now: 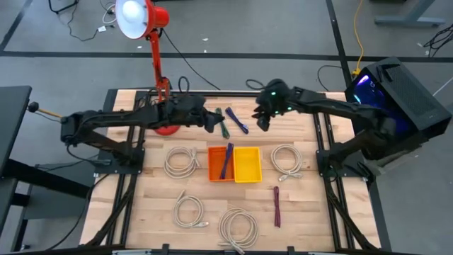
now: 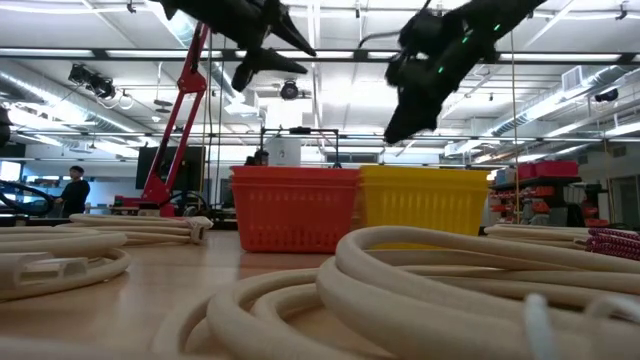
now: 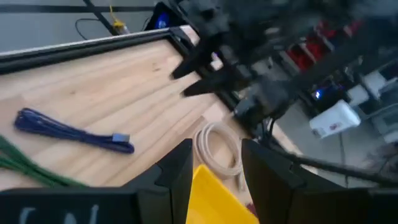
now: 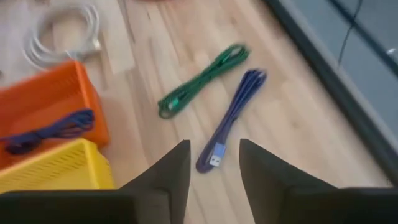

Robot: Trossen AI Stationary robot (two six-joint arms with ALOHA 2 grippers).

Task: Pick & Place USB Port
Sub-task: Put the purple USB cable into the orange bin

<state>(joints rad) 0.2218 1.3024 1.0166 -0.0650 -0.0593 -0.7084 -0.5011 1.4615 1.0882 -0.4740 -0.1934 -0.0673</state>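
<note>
A blue USB cable (image 4: 234, 115) lies bundled on the wooden table (image 1: 311, 205) at the far middle, its plug end (image 4: 216, 159) bare. A green cable (image 4: 200, 82) lies beside it. My right gripper (image 4: 214, 169) hangs open above the blue cable's plug end, with nothing between its fingers. My left gripper (image 3: 216, 169) is open too, raised over the table just left of the green cable (image 1: 221, 122). An orange basket (image 1: 214, 170) holds a dark blue cable (image 1: 226, 160); the yellow basket (image 1: 248, 164) stands against its right side.
Several cream cable coils lie around the baskets (image 1: 181, 161) (image 1: 285, 159) (image 1: 190, 211) (image 1: 237, 227). A maroon cable (image 1: 276, 205) lies at the near right. A red desk lamp (image 1: 157, 64) stands at the far left edge, behind my left arm.
</note>
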